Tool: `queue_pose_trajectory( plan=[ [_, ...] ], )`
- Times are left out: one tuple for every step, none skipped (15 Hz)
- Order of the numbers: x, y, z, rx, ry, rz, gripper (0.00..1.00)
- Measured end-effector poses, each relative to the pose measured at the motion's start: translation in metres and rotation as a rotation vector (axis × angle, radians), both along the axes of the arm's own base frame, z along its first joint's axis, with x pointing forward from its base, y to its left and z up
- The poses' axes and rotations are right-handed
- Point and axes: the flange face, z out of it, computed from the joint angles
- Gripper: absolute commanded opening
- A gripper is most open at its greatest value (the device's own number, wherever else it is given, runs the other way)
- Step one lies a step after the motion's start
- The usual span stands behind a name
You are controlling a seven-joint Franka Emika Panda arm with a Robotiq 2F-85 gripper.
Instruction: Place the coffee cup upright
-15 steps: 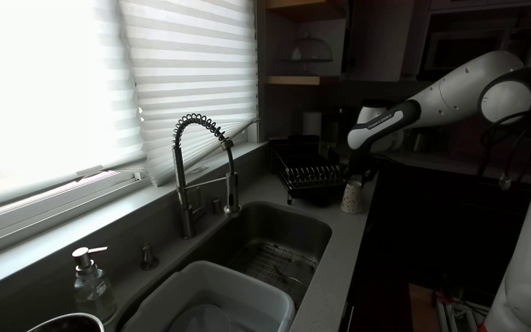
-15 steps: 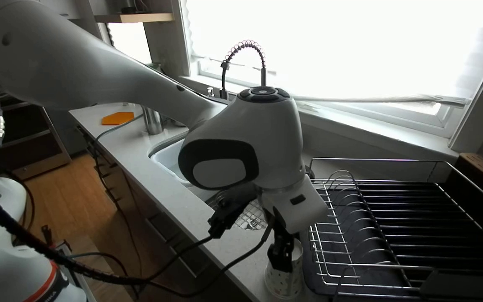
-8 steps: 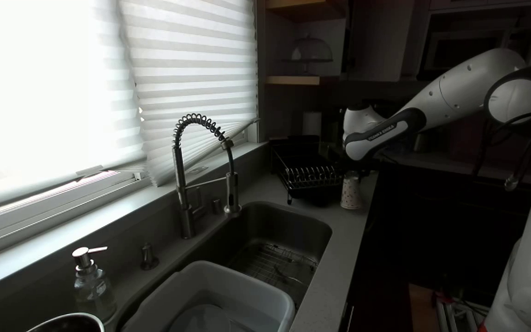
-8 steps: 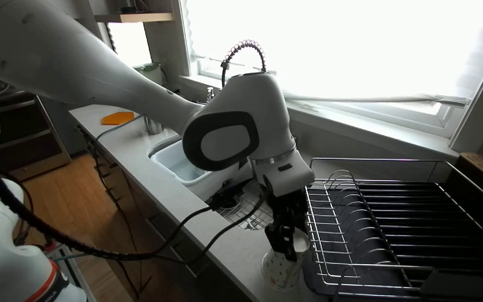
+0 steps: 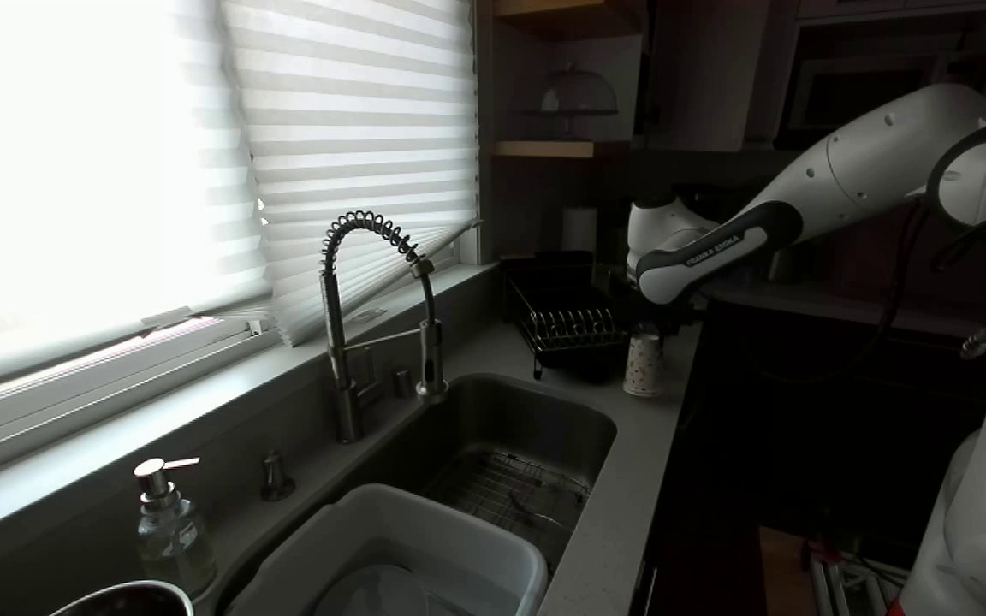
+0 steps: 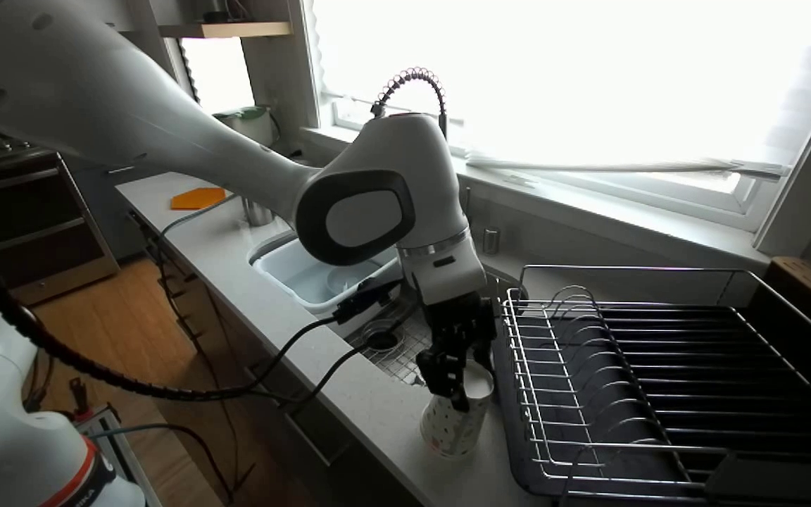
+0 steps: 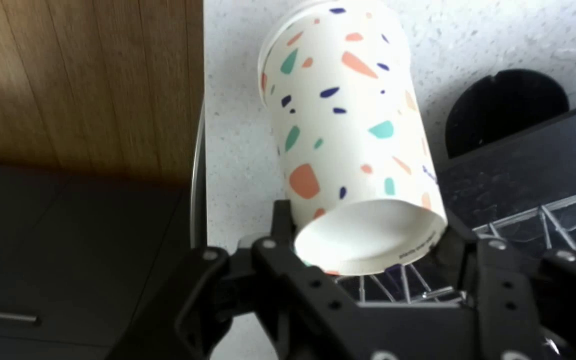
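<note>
Window blind [image 5: 356, 111]: pale and pleated, its bottom bar hanging at a slant.
Countertop [image 6: 215, 243]: pale, speckled in the wrist view, running around the sink [image 5: 544, 411].
Arm [image 6: 166, 120]: white with black trim, reaching over the countertop, its wrist end turned downward.
Sink: metal, a wire grid [image 5: 510, 488] on its floor.
Dish rack [image 6: 645, 366]: black and metal wire, standing on the countertop past the end of the sink.
Basin [image 5: 450, 522]: light plastic tub, set in the sink.
Faucet [image 5: 336, 342]: spring-coiled neck, arching on the window-blind side of the sink.
Gripper [image 7: 368, 225]: black, aimed down at the strip of countertop beside the dish rack.
Soap dispenser [image 5: 175, 547]: clear, metal pump, near the basin.
Coffee cup [image 7: 348, 110]: cream-white with coral, teal and navy flecks; upside down, wider rimmed end toward the countertop, narrower end up; just beside the dish rack, near the sink. Whether its rim touches the countertop, I cannot tell.
Fingers [image 7: 283, 220]: one on either side of the cup's narrower end, pressed to it, gripping it.
</note>
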Motion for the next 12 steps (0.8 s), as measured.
queue_pose_trajectory(
  plan=[
    [-0.002,0.003,-0.001,0.04,-0.009,-0.015,0.42],
    [-0.003,0.006,-0.003,0.086,-0.018,-0.026,0.42],
    [-0.006,0.008,-0.004,0.137,-0.028,-0.036,0.42],
    [-0.008,0.01,-0.005,0.186,-0.041,-0.043,0.42],
    [-0.01,0.012,-0.004,0.23,-0.054,-0.048,0.42],
    [-0.012,0.012,-0.003,0.269,-0.065,-0.051,0.42],
    [-0.015,0.011,-0.002,0.304,-0.078,-0.054,0.42],
    [-0.019,0.009,-0.002,0.334,-0.092,-0.056,0.42],
    [-0.023,0.006,-0.002,0.363,-0.105,-0.06,0.42],
    [-0.028,0.003,-0.003,0.391,-0.118,-0.066,0.42],
    [-0.033,-0.001,-0.004,0.417,-0.129,-0.07,0.42],
    [-0.037,-0.004,-0.005,0.44,-0.14,-0.073,0.42]
  ],
)
